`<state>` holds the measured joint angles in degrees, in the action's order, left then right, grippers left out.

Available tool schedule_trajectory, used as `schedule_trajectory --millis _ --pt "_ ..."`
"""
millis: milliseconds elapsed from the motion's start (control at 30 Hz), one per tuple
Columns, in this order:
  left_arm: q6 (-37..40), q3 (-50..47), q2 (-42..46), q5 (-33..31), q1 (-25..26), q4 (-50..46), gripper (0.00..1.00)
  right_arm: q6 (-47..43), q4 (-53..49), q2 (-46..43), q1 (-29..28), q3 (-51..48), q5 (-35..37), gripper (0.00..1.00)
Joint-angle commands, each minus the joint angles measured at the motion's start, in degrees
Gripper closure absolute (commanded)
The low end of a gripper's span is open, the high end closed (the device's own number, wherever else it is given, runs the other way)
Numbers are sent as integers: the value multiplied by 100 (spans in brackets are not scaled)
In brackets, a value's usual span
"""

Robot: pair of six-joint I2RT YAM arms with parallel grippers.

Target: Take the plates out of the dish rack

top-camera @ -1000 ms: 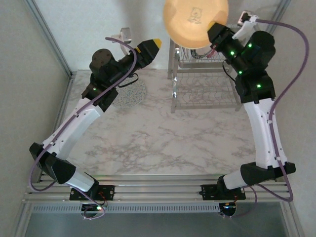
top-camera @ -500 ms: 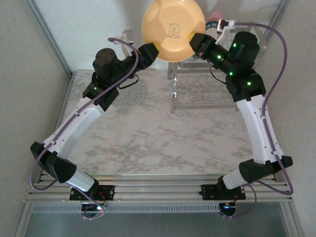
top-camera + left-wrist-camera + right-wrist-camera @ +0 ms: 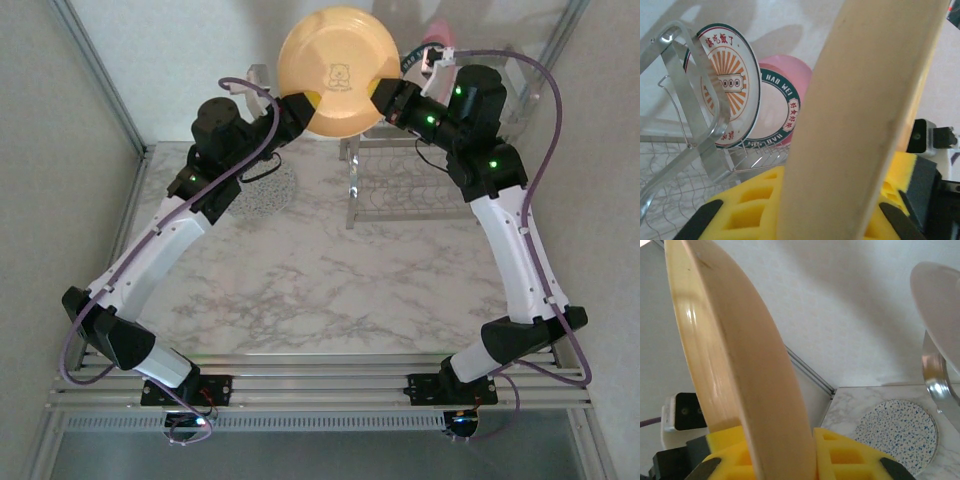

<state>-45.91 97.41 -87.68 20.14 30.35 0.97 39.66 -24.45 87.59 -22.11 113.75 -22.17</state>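
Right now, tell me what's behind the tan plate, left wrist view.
In the dish rack: an orange-centred plate, a teal-rimmed plate, a pink plate. The tan plate covers at most the last one's lower right edge.

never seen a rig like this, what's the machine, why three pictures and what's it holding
These are two robot arms bolted at the near edge of a marble table. The overhead picture looks down from behind them: left arm, right arm. The other two pictures come from a camera on each wrist, so that arm's yellow-padded jaws show up close. Both sets of jaws are shut on opposite edges of one tan-orange plate, held in the air near the chrome dish rack. A speckled plate lies flat on the table. The left wrist picture shows more plates standing in the rack: a pink one, an orange-sunburst one and a white teal-rimmed one.
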Motion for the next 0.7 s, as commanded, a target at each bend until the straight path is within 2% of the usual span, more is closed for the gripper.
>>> schedule_trajectory --millis 0,67,133,200,467,667 --pt "174 65 111 49 56 17 100 -166 -194 -147 -87 190 32 73" --pt "152 16 207 30 50 17 100 -374 -297 -220 -90 198 188 56" --pt "113 -10 277 26 37 -14 100 -579 -453 -276 -83 247 358 45" --pt "70 -53 342 21 19 -42 100 -768 -584 -331 -88 295 460 39" --pt "-98 -560 783 75 -109 -271 100 -1514 -262 -912 -90 -217 658 29" --pt "-391 -1705 1488 162 -447 -710 100 -2337 348 -1673 -84 -1237 720 23"
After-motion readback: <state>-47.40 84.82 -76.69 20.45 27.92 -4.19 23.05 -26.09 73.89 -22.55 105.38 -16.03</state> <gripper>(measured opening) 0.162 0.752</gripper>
